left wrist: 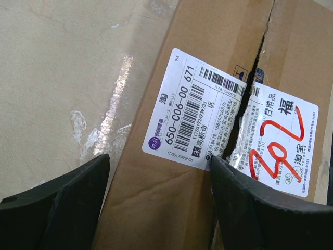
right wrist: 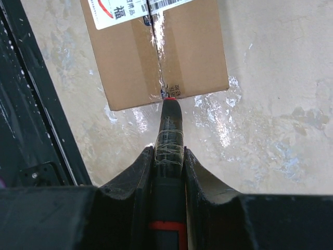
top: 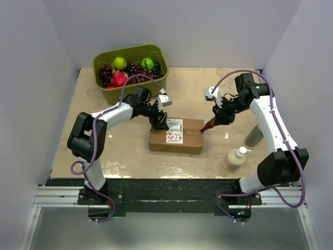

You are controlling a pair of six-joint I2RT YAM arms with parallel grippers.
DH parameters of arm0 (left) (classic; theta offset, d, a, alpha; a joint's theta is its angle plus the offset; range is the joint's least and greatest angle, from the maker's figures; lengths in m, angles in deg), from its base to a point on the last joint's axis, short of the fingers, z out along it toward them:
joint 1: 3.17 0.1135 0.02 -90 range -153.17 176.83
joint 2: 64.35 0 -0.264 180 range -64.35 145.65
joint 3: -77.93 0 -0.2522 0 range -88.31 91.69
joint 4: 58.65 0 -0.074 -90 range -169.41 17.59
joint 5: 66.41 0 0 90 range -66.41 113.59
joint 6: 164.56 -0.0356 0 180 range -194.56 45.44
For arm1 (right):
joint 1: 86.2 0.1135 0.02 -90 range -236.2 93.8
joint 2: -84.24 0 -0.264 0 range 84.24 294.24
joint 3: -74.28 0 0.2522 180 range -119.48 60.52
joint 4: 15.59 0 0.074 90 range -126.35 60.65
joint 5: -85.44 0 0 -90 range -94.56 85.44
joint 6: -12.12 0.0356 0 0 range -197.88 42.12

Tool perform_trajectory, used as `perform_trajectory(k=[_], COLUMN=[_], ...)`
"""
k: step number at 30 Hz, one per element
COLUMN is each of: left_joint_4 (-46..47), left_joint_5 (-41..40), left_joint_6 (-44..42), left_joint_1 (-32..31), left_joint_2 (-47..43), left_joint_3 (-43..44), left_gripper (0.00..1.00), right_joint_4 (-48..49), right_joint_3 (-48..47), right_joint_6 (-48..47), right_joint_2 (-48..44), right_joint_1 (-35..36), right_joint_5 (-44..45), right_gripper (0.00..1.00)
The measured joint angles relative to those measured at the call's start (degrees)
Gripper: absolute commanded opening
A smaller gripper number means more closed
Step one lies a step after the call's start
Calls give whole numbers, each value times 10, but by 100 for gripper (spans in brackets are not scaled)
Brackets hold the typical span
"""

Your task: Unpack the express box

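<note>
Fruit fills an olive-green plastic bin (top: 132,50) at the back left of the beige stone-patterned desk (top: 130,156), well apart from the work. In front of it the left fingers (left wrist: 62,203) stand wide apart and hold nothing. They are poised over the left part of the express box (top: 179,143), a brown corrugated cardboard carton lying flat at the middle of the desk. One finger hangs beyond the carton's long edge, the other over its white printed label (left wrist: 192,104), which bears red handwritten marks. The centre seam (left wrist: 256,65) runs through that label, and the left wrist view shows the paper split and a dark gap between the two top flaps there. At the carton's right end, a black pen-shaped cutter with a red tip (right wrist: 169,135) touches the edge just where the taped seam ends, and the right fingers (right wrist: 130,177) are clamped on its shaft. Whether the clear tape at that end is cut through cannot be told. Further right stand a cream pump bottle (top: 235,159) and a grey-green cylinder (top: 254,136), both apart from the carton. The job looks to be in its early part: the seam appears at least partly slit, but both flaps lie flat and nothing has been lifted out. Opening the flaps and emptying the carton remain.
</note>
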Motion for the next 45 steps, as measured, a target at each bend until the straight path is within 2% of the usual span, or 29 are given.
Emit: perform_trajectory(k=[2, 8, 10, 13, 14, 20, 24, 28, 36, 42, 45], left_joint_4=[0, -4, -7, -12, -14, -28, -47, -19, 63, 65, 48], left_joint_5=[1, 5, 5, 5, 4, -33, -40, -50, -52, -65, -47], left_joint_6=[0, 0, 0, 1, -1, -54, -121, -106, 17, 25, 8], left_joint_1=[0, 2, 2, 3, 4, -1, -49, -95, -93, -81, -38], left_joint_2=[3, 5, 5, 3, 0, -49, -73, -74, 25, 22, -13], left_joint_3=[3, 6, 8, 14, 16, 46, 96, 96, 98, 50, 10], left_gripper=[72, 75, 82, 98, 100, 100, 100, 100, 98, 91, 89], right_joint_4=[-5, -34, -35, -4, 21, 275, 391, 459, 498, 532, 556], right_joint_3=[-7, -50, -86, -115, -110, -3, 17, 17, 40, 100, 141], right_joint_6=[-6, -25, -21, 35, 69, 336, 471, 572, 657, 694, 704], right_joint_2=[3, 15, 25, 26, 20, -43, -45, -35, -41, -80, -112], right_joint_1=[-7, -55, -63, -71, -73, -78, -78, -79, -79, -79, -79], right_joint_5=[2, 96, 89, 62, 49, 36, 46, 36, 40, 51, 47], right_gripper=[0, 0, 0, 0, 0, 0, 0, 0, 0, 0, 0])
